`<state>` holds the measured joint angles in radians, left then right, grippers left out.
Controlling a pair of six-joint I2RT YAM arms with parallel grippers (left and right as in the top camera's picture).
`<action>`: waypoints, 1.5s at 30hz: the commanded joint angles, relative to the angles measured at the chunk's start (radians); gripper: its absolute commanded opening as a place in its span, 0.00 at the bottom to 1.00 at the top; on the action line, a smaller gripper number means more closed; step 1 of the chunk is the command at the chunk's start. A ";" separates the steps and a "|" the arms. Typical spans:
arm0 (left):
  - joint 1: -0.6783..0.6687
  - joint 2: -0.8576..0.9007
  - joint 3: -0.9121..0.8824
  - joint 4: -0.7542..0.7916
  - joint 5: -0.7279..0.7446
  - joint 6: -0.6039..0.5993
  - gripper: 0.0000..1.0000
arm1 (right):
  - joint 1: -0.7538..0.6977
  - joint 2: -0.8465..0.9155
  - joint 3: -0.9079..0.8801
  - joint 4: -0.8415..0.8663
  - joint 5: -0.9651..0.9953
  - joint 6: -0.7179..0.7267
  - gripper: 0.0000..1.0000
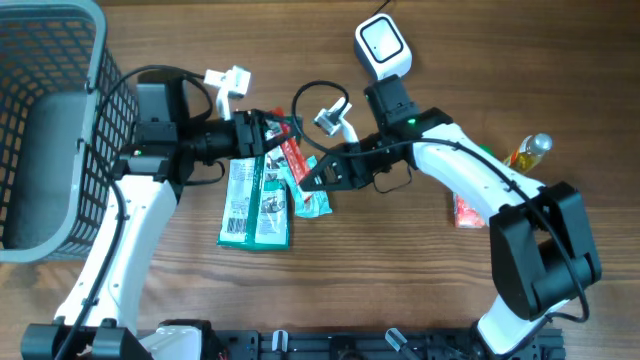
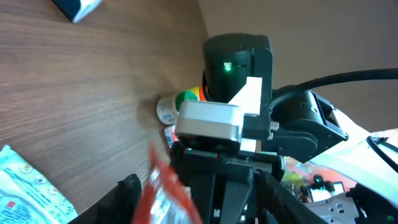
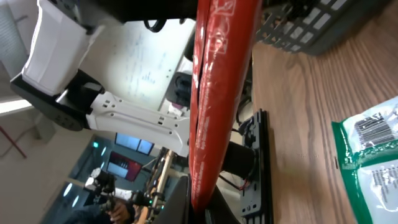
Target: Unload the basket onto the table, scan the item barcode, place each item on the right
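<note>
Axis of long red foil sachet (image 1: pixel 291 158): far-left to near-right; right hand (image 1: pixel 312 180) clamped on near end w/ left hand (image 1: pixel 268 135) at far end, grip unclear.

The basket (image 1: pixel 105 90) stands at the table's (image 1: pixel 400 290) left edge, packets (image 1: pixel 255 205) lie mid-table, a bottle (image 1: pixel 530 152) lies right.

1 red pkt (image 1: pixel 291 155) — long, glossy, crinkled — held above table, mid-scene; white scanner (image 1: pixel 383 47) nr far edge.

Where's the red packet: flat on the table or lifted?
Lifted. In the right wrist view the red packet rises from the shut right gripper, with the room behind it rather than the wooden table.
</note>
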<state>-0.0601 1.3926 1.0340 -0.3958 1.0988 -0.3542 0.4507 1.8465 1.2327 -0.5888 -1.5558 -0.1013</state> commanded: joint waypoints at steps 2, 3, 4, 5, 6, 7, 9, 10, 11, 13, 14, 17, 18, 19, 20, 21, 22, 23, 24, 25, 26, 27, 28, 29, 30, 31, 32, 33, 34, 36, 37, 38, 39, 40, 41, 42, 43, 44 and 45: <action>-0.023 -0.016 0.012 0.008 0.023 -0.019 0.51 | 0.002 -0.019 0.003 0.006 -0.039 -0.003 0.04; -0.023 -0.016 0.012 0.016 0.023 -0.027 0.51 | 0.002 -0.019 0.003 0.006 -0.039 -0.003 0.04; -0.023 -0.016 0.012 0.028 0.023 -0.040 0.51 | 0.003 -0.019 0.003 0.006 -0.039 -0.004 0.04; -0.023 -0.016 0.012 0.044 0.023 -0.058 0.51 | 0.004 -0.019 0.003 0.006 -0.039 -0.004 0.04; -0.023 -0.016 0.012 0.050 0.023 -0.070 0.51 | 0.004 -0.019 0.003 0.006 -0.038 -0.004 0.04; -0.023 -0.016 0.012 0.056 0.023 -0.075 0.51 | 0.005 -0.019 0.003 0.006 -0.035 -0.004 0.04; -0.023 -0.016 0.012 0.055 0.023 -0.081 0.51 | 0.011 -0.019 0.003 0.005 -0.012 -0.003 0.04; -0.023 -0.016 0.012 0.055 0.024 -0.082 0.51 | 0.013 -0.019 0.003 0.006 -0.008 -0.004 0.04; -0.023 -0.016 0.012 0.055 0.024 -0.092 0.52 | 0.017 -0.019 0.003 0.006 -0.009 -0.003 0.04; -0.023 -0.016 0.012 0.056 0.023 -0.107 0.52 | 0.022 -0.019 0.003 0.012 -0.009 -0.003 0.04; -0.023 -0.016 0.012 0.055 0.023 -0.107 0.52 | 0.024 -0.019 0.003 0.014 -0.009 -0.003 0.04; -0.023 -0.016 0.012 0.055 0.024 -0.142 0.52 | 0.033 -0.019 0.003 0.028 -0.008 -0.003 0.04; -0.023 -0.016 0.012 0.056 0.024 -0.161 0.52 | 0.035 -0.019 0.003 0.028 0.002 -0.002 0.04; -0.023 -0.016 0.012 0.055 0.024 -0.174 0.51 | 0.035 -0.019 0.003 0.027 0.016 0.000 0.04; -0.023 -0.016 0.012 0.056 0.028 -0.182 0.50 | 0.035 -0.019 0.003 0.027 0.030 0.000 0.04; -0.023 -0.016 0.012 0.056 0.037 -0.182 0.49 | 0.035 -0.019 0.003 0.027 0.035 0.000 0.04; -0.023 -0.016 0.012 0.055 0.041 -0.182 0.47 | 0.035 -0.019 0.003 0.027 0.036 0.000 0.04; -0.023 -0.016 0.012 0.055 0.050 -0.182 0.47 | 0.035 -0.019 0.003 0.027 0.036 0.000 0.04; -0.023 -0.016 0.012 0.055 0.058 -0.182 0.46 | 0.035 -0.019 0.003 0.027 0.037 0.000 0.04; -0.023 -0.016 0.012 0.055 0.064 -0.182 0.47 | 0.035 -0.019 0.003 0.027 0.040 0.000 0.04; -0.023 -0.016 0.012 0.055 0.064 -0.182 0.47 | 0.035 -0.019 0.003 0.028 0.045 0.000 0.04; -0.023 -0.016 0.012 0.055 0.064 -0.182 0.48 | 0.035 -0.019 0.003 0.027 0.053 0.000 0.04; -0.023 -0.016 0.012 0.056 0.064 -0.182 0.49 | 0.035 -0.019 0.003 0.027 0.064 0.000 0.04; -0.023 -0.016 0.012 0.056 0.064 -0.182 0.49 | 0.035 -0.019 0.003 0.027 0.075 0.000 0.04; -0.023 -0.016 0.012 0.056 0.064 -0.182 0.49 | 0.035 -0.019 0.003 0.027 0.080 0.000 0.04; -0.023 -0.016 0.012 0.056 0.063 -0.181 0.50 | 0.035 -0.019 0.003 0.027 0.084 0.000 0.04; -0.023 -0.016 0.012 0.056 0.061 -0.181 0.50 | 0.035 -0.019 0.003 0.027 0.091 0.000 0.04; -0.023 -0.016 0.012 0.057 0.055 -0.180 0.51 | 0.035 -0.019 0.003 0.027 0.098 0.000 0.04; -0.023 -0.016 0.012 0.061 0.052 -0.178 0.51 | 0.035 -0.019 0.003 0.027 0.101 0.000 0.04; -0.023 -0.016 0.012 0.075 0.052 -0.178 0.47 | 0.035 -0.019 0.003 0.029 0.112 -0.001 0.04; -0.023 -0.016 0.012 0.073 0.052 -0.178 0.47 | 0.034 -0.019 0.003 0.040 0.111 0.002 0.04; -0.023 -0.016 0.012 0.065 0.052 -0.178 0.47 | 0.034 -0.019 0.003 0.061 0.112 0.027 0.04; -0.023 -0.016 0.012 0.062 0.052 -0.178 0.46 | 0.034 -0.019 0.003 0.080 0.111 0.049 0.04; -0.023 -0.016 0.012 0.059 0.052 -0.178 0.46 | 0.034 -0.019 0.003 0.113 0.111 0.084 0.04; -0.023 -0.016 0.012 0.060 0.052 -0.177 0.45 | 0.034 -0.019 0.003 0.141 0.111 0.113 0.04; -0.023 -0.016 0.012 0.060 0.050 -0.174 0.44 | 0.034 -0.019 0.003 0.168 0.111 0.142 0.04; -0.022 -0.016 0.012 0.060 0.032 -0.174 0.44 | 0.034 -0.019 0.003 0.195 0.108 0.171 0.04; -0.022 -0.016 0.012 0.059 0.006 -0.174 0.43 | 0.034 -0.019 0.003 0.221 0.095 0.190 0.04; -0.022 -0.016 0.012 0.060 -0.007 -0.174 0.44 | 0.034 -0.019 0.003 0.231 0.092 0.198 0.04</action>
<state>-0.0795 1.3926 1.0340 -0.3363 1.1252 -0.5297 0.4820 1.8462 1.2327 -0.3931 -1.4464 0.0139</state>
